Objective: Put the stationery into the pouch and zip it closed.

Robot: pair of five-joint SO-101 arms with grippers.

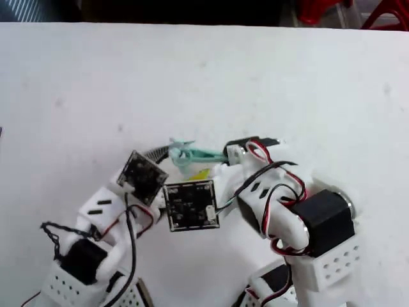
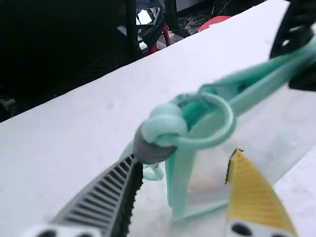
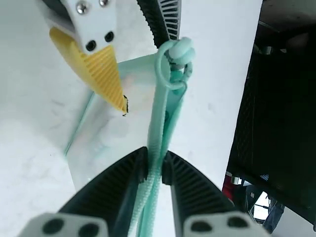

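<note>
The right gripper (image 3: 154,158) is clamping its two black fingers on the teal zipper edge (image 3: 157,123) of the pouch (image 3: 98,143), pinching it at the end of the pouch away from the zipper pull (image 3: 176,52). Judging from the grip, it is acting as an anchor, tensioning the zipper line so the slider can run without the soft pouch bunching up. At the pouch's opposite end the left gripper (image 2: 185,158) is standing spread apart. Its grey finger (image 2: 106,197) is lying right against the grey slider under the pull's round teal knob, and its yellow finger (image 2: 252,197) is hanging clear over the pouch's transparent side, gripping nothing. That placement is probably lining the fingers up to pinch the pull and draw it along the edge toward the right gripper. The pouch is sitting on the white table (image 1: 192,77) between the two arms, its zipper edge raised. The stationery is not showing plainly through the clear side, so whether it is inside the pouch is hard to tell.
</note>
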